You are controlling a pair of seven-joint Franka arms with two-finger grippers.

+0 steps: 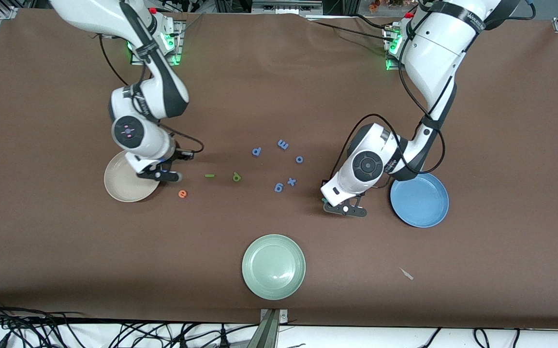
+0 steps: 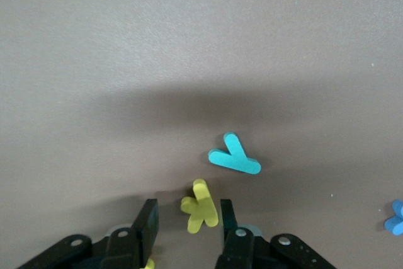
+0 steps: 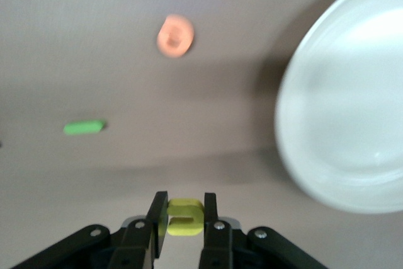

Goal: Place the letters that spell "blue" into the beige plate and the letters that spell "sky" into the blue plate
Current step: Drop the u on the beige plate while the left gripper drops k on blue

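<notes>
There are three plates on the brown table (image 1: 47, 241). The beige plate (image 1: 122, 186) sits toward the right arm's end. The blue plate (image 1: 421, 203) sits toward the left arm's end. The pale green plate (image 1: 273, 266) sits between them and nearest the front camera. All three plates have no letters in them.

The right gripper (image 1: 163, 174) is over the table just beside the beige plate. In the right wrist view its two fingers pinch one yellow "u" (image 3: 184, 217) between them. The beige plate's rim (image 3: 296, 155) is close by in that view.

Three "blue" letters lie on the table. One orange "e" (image 1: 182, 194) lies near the beige plate. One thin green "l" (image 1: 209, 176) lies a bit farther toward the middle. One olive-green "b" (image 1: 236, 177) lies just past the "l".

The left gripper (image 1: 345, 209) is low at the table, beside the blue plate. In the left wrist view its two fingers stand apart, one on each side of one yellow "k" (image 2: 200, 205). They do not squeeze it. One teal "y" (image 2: 233, 155) lies flat just beside the "k". A small yellow bit (image 2: 148, 264) shows under the gripper; I cannot tell what it is.

The five blue-coloured letters (image 1: 283, 144) lie spread in the middle of the table.
</notes>
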